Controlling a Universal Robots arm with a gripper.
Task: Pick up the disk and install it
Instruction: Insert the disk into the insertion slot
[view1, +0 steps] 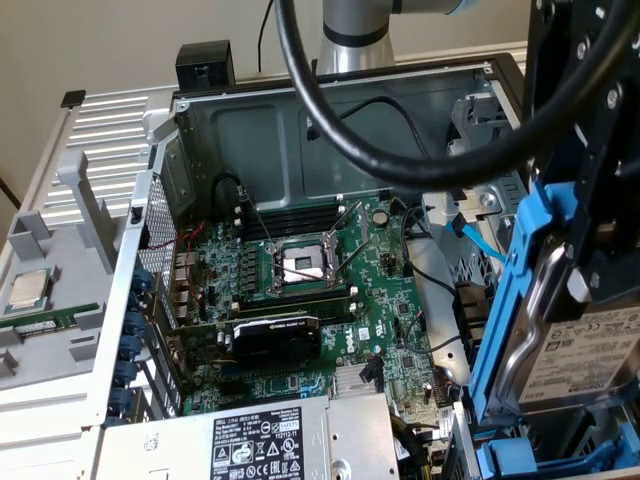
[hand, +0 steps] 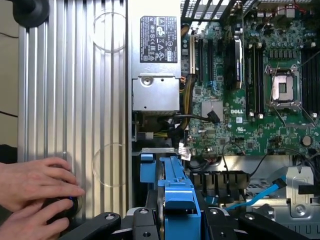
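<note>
The pincer (hand: 178, 224) is clamping the disk (view1: 572, 362), its jaws standing partly closed and pressing on either side of the blue carrier (view1: 505, 300); the disk is hanging tilted, label showing, at the exterior view's right, over the edge of the open computer case (view1: 300, 110) and beside the motherboard (view1: 300, 300). A person's hands (hand: 35, 185) are lying on the ribbed metal surface (hand: 75, 100) outside the case.

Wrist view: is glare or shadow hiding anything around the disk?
Wrist view: even light, mild sheen on the ribbed silver metal panel, blue plastic disk carrier unshadowed. Exterior view: a thick black cable crosses the frame; the grey metal case's back wall is shaded.
</note>
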